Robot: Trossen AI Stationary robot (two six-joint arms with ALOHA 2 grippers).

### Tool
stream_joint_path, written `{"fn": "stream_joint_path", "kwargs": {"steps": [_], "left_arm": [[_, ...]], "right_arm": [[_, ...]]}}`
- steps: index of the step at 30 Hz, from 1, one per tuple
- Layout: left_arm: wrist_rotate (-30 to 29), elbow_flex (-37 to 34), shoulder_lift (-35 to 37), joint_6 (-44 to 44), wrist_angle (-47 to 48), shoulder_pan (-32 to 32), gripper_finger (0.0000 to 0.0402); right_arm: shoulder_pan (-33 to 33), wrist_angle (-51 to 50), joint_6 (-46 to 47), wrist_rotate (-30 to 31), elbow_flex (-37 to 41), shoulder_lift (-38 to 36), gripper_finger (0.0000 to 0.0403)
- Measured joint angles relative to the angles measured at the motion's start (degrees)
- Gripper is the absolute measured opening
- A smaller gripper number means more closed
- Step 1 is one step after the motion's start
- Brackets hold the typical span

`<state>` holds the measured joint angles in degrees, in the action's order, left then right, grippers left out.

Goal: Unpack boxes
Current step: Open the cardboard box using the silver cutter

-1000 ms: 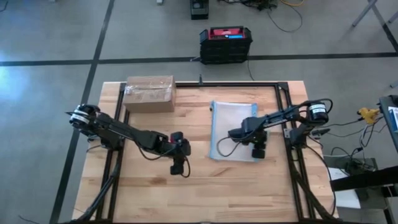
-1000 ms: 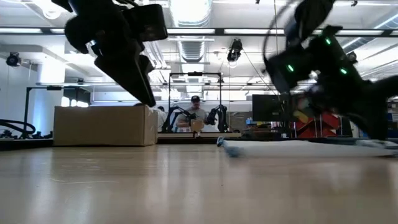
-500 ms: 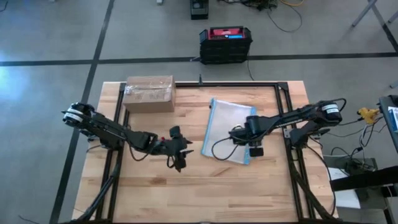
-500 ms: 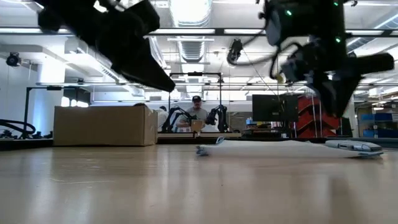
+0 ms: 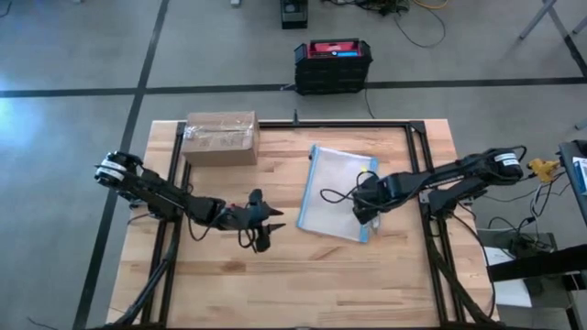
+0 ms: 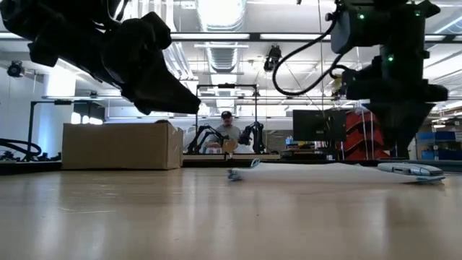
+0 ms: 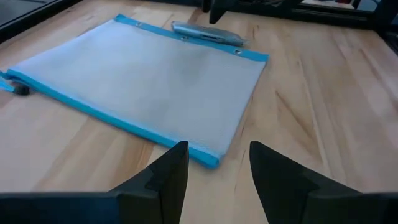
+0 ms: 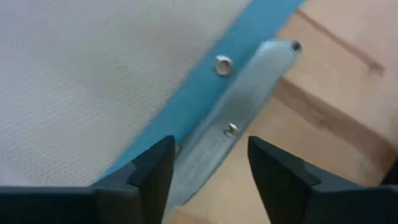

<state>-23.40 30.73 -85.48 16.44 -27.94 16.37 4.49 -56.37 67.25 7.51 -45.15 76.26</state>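
Grey concrete floor with dark lines surrounds my wooden table (image 5: 303, 284), and a black-and-red case (image 5: 333, 64) sits on the floor beyond its far edge. On the far left corner of the table stands the box (image 5: 220, 137), brown cardboard with shiny tape across its top, flaps shut; from table height I see only its plain front and a narrow strip of its right side, and its top is out of sight there. My left gripper (image 5: 266, 229) hovers over bare wood near the table's middle, well apart from the box, fingers (image 7: 168, 177) spread with nothing between them, pointing toward the pouch (image 5: 337, 191). That pouch is flat, clear, edged in blue, lying right of centre; whether anything is inside I cannot tell. My right gripper (image 5: 365, 209) is over the pouch's right-hand blue edge, fingers (image 8: 152, 168) spread, and between them lies a slim grey metal tool (image 8: 233, 140), resting partly on the blue edge and partly on the wood; it looks like a knife, though its near end is cut off and I cannot be sure. I cannot tell whether my fingers touch it. At table height both arms are dark bulks overhead, fingertips in view, and far behind sits a person (image 6: 228, 130), too small to make out
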Motion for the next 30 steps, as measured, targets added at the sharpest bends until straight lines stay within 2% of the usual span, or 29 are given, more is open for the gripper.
{"fn": "stream_joint_path", "kwargs": {"steps": [5, 9, 14, 18, 24, 30], "left_arm": [[0.0, -0.12, -0.01, -1.86, -0.03, 0.34, 0.0155], [0.0, -0.14, -0.03, -2.39, 0.28, 0.36, 0.0155], [0.0, -0.69, -0.05, -2.89, 0.7, 0.62, 0.0155], [0.02, -1.88, -0.08, -3.29, 0.7, 0.84, 0.0155], [0.0, -3.04, -0.08, -2.25, -0.34, 0.84, 0.0155], [-0.04, -3.18, -0.08, -2.63, -3.91, 0.82, 0.0155]], "right_arm": [[-0.13, 2.25, 3.94, 0.0, 1.0, 0.97, 0.0237], [-0.16, 2.43, 6.08, 0.02, 1.33, 2.85, 0.0242], [-0.52, 3.46, 8.98, 0.02, 3.52, 4.22, 0.0219], [-1.4, 8.1, 9.37, -0.39, 6.97, 3.8, 0.0199], [-2.35, 14.52, 6.01, -2.43, 9.86, 3.72, 0.0177], [-2.29, 15.13, 1.17, -2.07, 9.77, 3.77, 0.0116]]}}
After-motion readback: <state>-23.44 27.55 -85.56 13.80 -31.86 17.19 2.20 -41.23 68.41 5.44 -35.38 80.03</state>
